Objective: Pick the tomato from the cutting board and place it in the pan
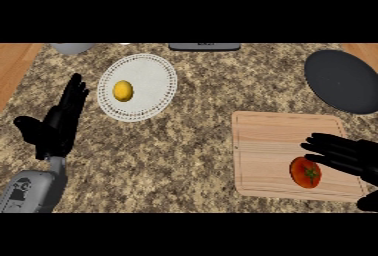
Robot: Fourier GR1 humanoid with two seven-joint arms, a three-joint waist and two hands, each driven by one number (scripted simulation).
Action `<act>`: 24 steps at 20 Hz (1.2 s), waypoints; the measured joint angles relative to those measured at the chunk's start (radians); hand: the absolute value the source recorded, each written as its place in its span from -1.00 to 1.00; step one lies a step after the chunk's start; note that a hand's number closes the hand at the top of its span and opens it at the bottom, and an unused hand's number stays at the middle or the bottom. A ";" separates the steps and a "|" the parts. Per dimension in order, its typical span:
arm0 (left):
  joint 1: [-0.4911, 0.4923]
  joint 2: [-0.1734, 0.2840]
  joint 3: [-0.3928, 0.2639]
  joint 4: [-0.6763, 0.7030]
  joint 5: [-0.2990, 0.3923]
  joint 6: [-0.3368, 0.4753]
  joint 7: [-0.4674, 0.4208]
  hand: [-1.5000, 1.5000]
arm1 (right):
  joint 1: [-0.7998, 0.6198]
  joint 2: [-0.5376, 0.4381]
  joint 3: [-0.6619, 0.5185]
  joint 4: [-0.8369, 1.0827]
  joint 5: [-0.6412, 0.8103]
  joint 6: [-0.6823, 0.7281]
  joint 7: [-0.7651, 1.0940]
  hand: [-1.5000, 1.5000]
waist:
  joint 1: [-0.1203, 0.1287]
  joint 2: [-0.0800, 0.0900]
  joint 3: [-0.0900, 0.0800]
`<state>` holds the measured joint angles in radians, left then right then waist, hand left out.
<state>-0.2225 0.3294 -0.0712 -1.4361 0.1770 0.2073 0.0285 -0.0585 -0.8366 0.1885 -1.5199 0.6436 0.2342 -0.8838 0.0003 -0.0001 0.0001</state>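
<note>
A red tomato (305,172) with a green stem lies on the wooden cutting board (266,145), near its front right part. My right hand (347,155) comes in from the right edge, fingers straight and spread, with the fingertips just above the tomato; the thumb shows lower at the right edge. Nothing is held in it. The dark round pan (342,81) sits at the far right, beyond the board. My left hand (57,125) stays open at the left with fingers pointing up, holding nothing.
A white plate (148,95) with a yellow lemon (122,91) stands at the back left. A grey object (71,48) and a dark flat object (204,46) lie along the counter's far edge. Wood strips border the speckled counter on both sides.
</note>
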 measured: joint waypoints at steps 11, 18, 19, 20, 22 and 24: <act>-0.014 -0.032 0.032 -0.016 -0.037 -0.015 0.036 0.00 | -0.003 0.064 0.002 0.002 0.241 -0.047 0.071 -1.00 | -0.001 0.000 0.000; -0.025 -0.048 0.062 -0.012 -0.063 -0.043 0.043 0.00 | -0.029 0.145 -0.001 0.029 0.340 -0.023 0.086 -1.00 | -0.001 0.000 0.000; -0.017 -0.042 0.068 -0.030 -0.061 -0.051 0.051 0.00 | -0.018 0.162 0.008 0.024 0.359 -0.032 0.096 -1.00 | 0.000 0.000 0.000; -0.014 -0.050 0.067 -0.035 -0.069 -0.049 0.054 0.00 | -0.026 0.170 0.000 0.047 0.371 -0.039 0.084 -1.00 | 0.000 0.000 0.000; -0.011 -0.050 0.079 -0.022 -0.069 -0.064 0.041 0.00 | -0.023 0.198 0.015 0.045 0.415 -0.050 0.105 -1.00 | 0.000 0.000 0.000; 0.001 -0.061 0.082 -0.016 -0.078 -0.068 0.023 0.00 | -0.023 0.218 0.019 0.074 0.455 -0.078 0.106 -1.00 | 0.000 0.000 0.000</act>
<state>-0.2217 0.2683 0.0111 -1.4523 0.0995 0.1396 0.0513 -0.0812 -0.6183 0.2077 -1.4455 1.0985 0.1565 -0.7774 0.0007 -0.0001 -0.0002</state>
